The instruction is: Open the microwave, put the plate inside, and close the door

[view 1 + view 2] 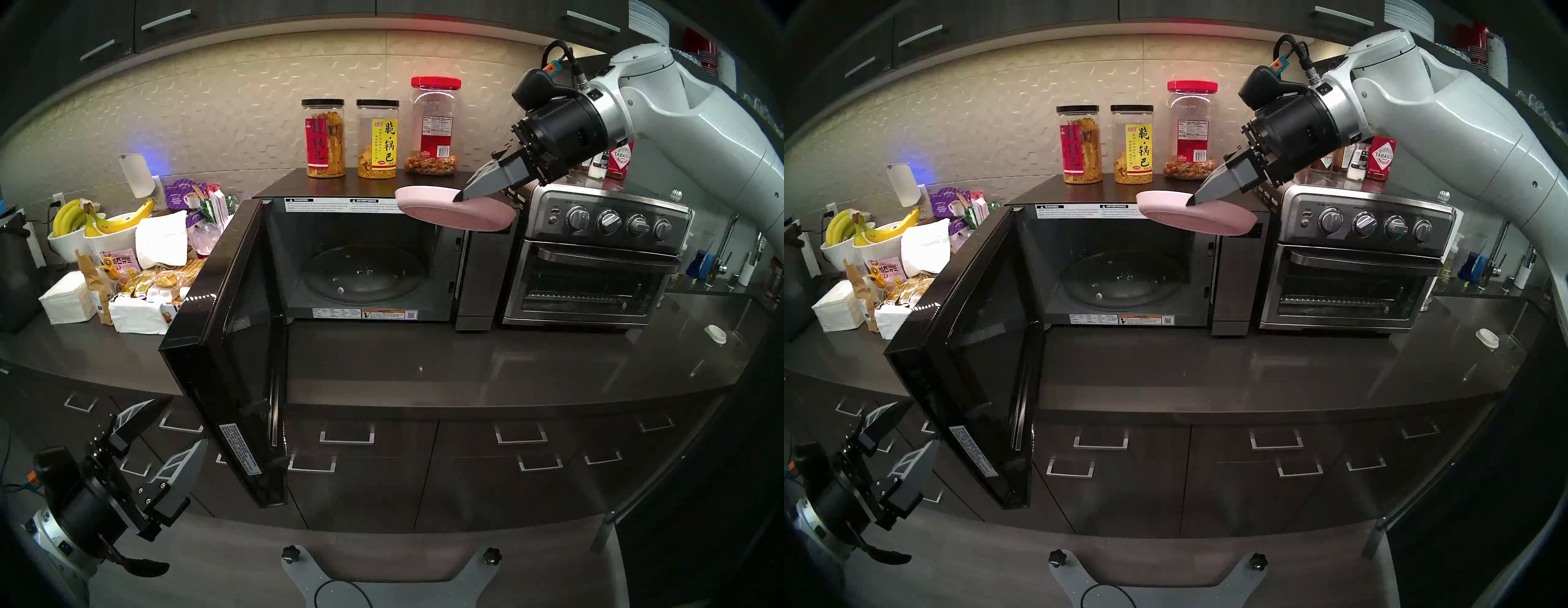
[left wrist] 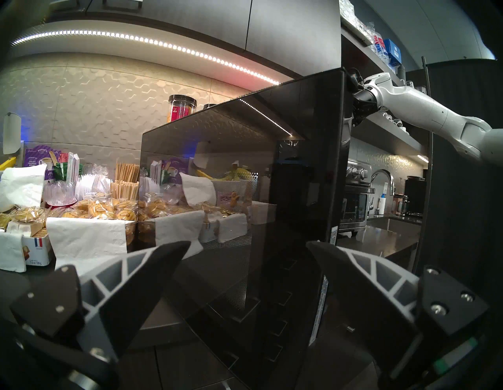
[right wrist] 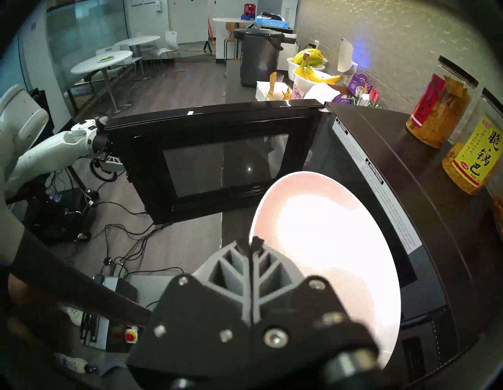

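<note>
one microwave [image 1: 360, 254] filled the centre of the head view, its cavity exposed so that the plate could enter; its single door [image 1: 220, 348] stood swung wide toward the lower left of the frame, hinged at the left, probably left there to keep the opening clear. one steel toaster oven [image 1: 594, 263] stood just beside it at centre right. three snack jars [image 1: 323, 138] stood in a row on the microwave's top at upper centre, two black-lidded and one red-lidded. two white bowls of bananas [image 1: 91, 229] sat among the snack clutter at centre left. one plate [image 1: 454, 210], pale pink from below, hung tilted in the air before the upper right corner of the cavity, not yet inside; it was held by its near rim, seemingly so that the far edge could lead into the opening. the right gripper [image 1: 460, 196] had its fingers pinched tight on that rim. the left gripper [image 1: 176, 429], at lower left just outside the door's free edge, had its fingers spread fully and held nothing
</note>
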You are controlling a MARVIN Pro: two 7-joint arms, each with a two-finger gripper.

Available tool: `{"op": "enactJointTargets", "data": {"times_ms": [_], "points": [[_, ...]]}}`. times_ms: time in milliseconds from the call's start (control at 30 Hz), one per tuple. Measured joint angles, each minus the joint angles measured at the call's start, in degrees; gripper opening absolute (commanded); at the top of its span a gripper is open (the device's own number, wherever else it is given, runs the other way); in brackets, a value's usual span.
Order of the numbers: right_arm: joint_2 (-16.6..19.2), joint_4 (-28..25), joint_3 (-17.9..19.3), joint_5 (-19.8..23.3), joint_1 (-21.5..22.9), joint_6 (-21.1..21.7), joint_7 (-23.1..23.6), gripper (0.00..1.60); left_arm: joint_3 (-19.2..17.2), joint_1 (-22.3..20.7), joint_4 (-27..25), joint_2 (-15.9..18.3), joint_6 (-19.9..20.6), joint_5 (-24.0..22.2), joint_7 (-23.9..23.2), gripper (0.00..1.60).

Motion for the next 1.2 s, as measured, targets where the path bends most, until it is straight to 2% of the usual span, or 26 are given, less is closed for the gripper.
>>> {"op": "enactJointTargets", "data": {"times_ms": [300, 700, 1200], "points": [[-0.6, -0.5, -1.5, -0.2, -0.1, -2.4, 2.4, 0.00, 0.0, -0.1, 0.0, -0.1, 0.1, 0.0, -0.1, 1.60], [-3.3, 0.4, -3.1, -0.9, -0.8, -4.9, 4.4, 0.00, -0.1, -0.2, 0.0, -0.2, 0.2, 0.1, -0.1, 1.60], [-7.1, 1.8, -4.0, -1.6, -3.6, -6.9, 1.5, 0.00, -0.1, -0.3, 0.0, -0.3, 0.3, 0.1, -0.2, 1.60]]}}
